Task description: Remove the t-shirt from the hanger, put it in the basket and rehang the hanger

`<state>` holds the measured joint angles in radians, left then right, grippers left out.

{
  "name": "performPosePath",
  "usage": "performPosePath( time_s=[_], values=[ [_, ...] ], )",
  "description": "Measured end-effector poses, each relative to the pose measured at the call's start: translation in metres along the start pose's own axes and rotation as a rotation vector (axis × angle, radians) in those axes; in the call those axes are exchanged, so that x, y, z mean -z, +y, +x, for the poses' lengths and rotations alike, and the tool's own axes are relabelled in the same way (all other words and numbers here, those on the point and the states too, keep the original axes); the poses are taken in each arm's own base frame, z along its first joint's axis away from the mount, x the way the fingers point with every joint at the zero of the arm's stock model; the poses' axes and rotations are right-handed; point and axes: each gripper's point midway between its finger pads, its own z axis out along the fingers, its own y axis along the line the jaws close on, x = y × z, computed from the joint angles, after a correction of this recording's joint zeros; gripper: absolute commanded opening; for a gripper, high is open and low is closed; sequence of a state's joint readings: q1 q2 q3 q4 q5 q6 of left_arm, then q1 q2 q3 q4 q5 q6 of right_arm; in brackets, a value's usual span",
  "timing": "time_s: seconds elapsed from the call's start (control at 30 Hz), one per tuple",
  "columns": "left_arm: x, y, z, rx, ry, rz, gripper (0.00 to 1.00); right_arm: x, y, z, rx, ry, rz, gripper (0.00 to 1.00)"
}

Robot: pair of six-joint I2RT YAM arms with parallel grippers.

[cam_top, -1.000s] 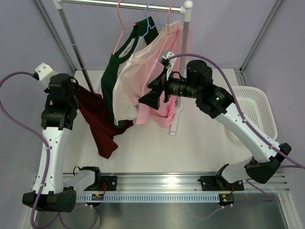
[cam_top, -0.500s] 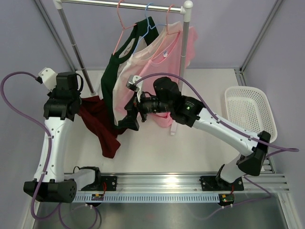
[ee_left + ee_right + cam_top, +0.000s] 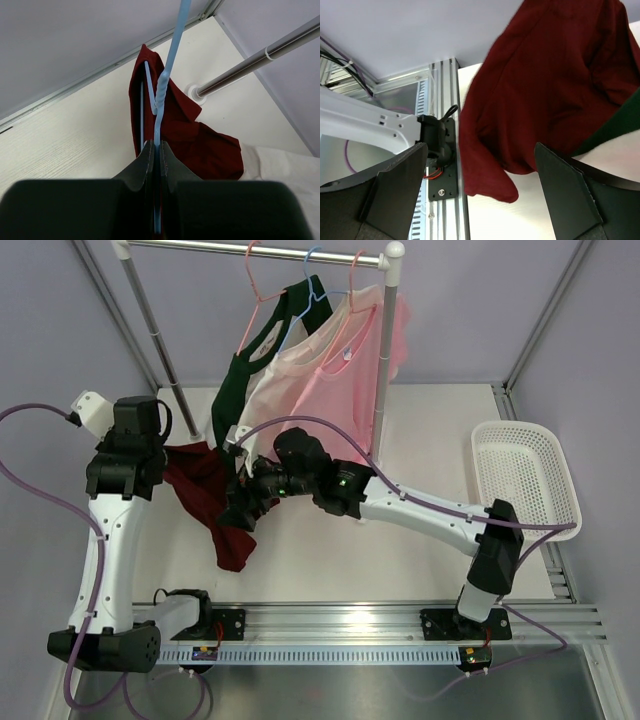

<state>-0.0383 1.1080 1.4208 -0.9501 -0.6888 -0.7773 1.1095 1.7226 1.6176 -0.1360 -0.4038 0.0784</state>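
Left wrist: left pincer (image 3: 156, 146) pinches the blue hanger (image 3: 168, 65) bearing the red shirt (image 3: 192, 137); right pincer (image 3: 480, 150) gapes wide near the shirt.

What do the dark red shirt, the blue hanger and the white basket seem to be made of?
The dark red shirt looks like soft matte knit, probably cotton: it hangs in limp folds. The blue hanger is likely coated wire: thin, with a twisted neck. The white basket seems moulded plastic, given its regular lattice of holes.
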Motion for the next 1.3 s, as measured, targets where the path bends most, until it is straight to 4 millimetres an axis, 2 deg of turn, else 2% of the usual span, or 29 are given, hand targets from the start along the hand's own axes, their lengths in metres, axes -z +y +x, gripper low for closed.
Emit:
performPosePath(
  time_s=[0.17,0.2,0.23,0.33,0.4,0.43,0.47,0.5,0.67,0.83,0.93,1.13,1.3],
  values=[
    [0.003,0.0,-0.002,0.015,-0.005,0.005,0.0,-0.019,-0.007,0.015,-0.015,0.027,0.01,0.91],
    [0.003,0.0,-0.003,0.016,-0.006,0.006,0.0,-0.022,-0.008,0.017,-0.016,0.03,0.013,0.88],
    [0.003,0.0,-0.003,0.018,-0.007,0.007,0.0,-0.024,-0.007,0.017,-0.016,0.032,0.011,0.76],
    [0.003,0.0,-0.003,0.018,-0.006,0.008,0.0,-0.029,-0.003,0.016,-0.016,0.029,0.006,0.68],
    [0.003,0.0,-0.003,0.018,-0.006,0.008,0.0,-0.03,-0.002,0.013,-0.012,0.021,0.002,0.54],
    [0.003,0.0,-0.004,0.019,-0.007,0.008,0.0,-0.031,-0.001,0.011,-0.01,0.017,0.0,0.44],
    [0.004,0.0,-0.004,0.02,-0.008,0.009,0.0,-0.031,-0.001,0.008,-0.01,0.011,-0.001,0.12],
    [0.004,0.0,-0.004,0.021,-0.009,0.01,0.0,-0.032,-0.001,0.005,-0.002,0.005,-0.002,0.0],
    [0.006,0.004,-0.009,0.027,-0.031,-0.002,0.0,-0.034,0.003,0.001,-0.007,-0.002,0.001,0.0],
    [0.004,0.006,-0.015,0.024,-0.055,-0.03,0.0,-0.028,0.009,0.015,-0.011,0.018,0.014,0.0],
    [0.0,0.004,-0.015,0.015,-0.055,-0.044,0.0,-0.012,0.013,0.02,-0.013,0.024,0.032,0.0],
    [-0.005,0.004,-0.012,-0.002,-0.051,-0.065,0.0,0.031,0.03,0.01,-0.001,-0.004,0.059,0.0],
    [0.0,0.004,-0.021,0.006,-0.071,-0.064,0.0,0.07,0.046,0.02,-0.004,-0.02,0.066,0.0]
  ],
)
